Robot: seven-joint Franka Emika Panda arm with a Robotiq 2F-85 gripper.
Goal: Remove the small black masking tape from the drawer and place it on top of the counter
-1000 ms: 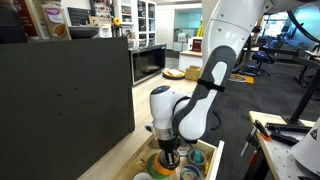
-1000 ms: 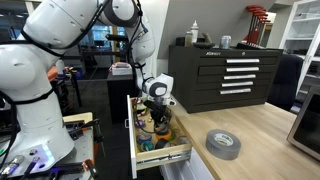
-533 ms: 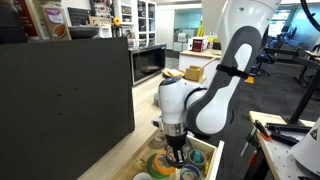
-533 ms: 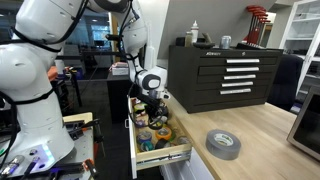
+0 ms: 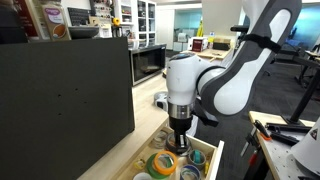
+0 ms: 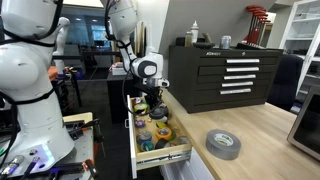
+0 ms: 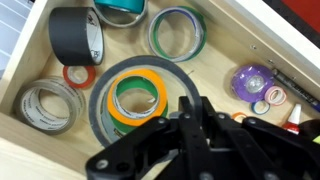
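Black masking tape (image 7: 75, 35) sits tilted in a corner of the drawer (image 7: 40, 150), near a teal roll (image 7: 122, 8). The gripper (image 7: 195, 112) hangs over the big grey ring (image 7: 100, 110) instead, off target, jaws seemingly clenched on its rim. The danger: a straight drop meets the wrong roll, or closed fingers knock the tape over. The fingertips are a dark blur in the wrist view, and the tape can be picked out in one exterior view. The counter (image 6: 270, 130) awaits.
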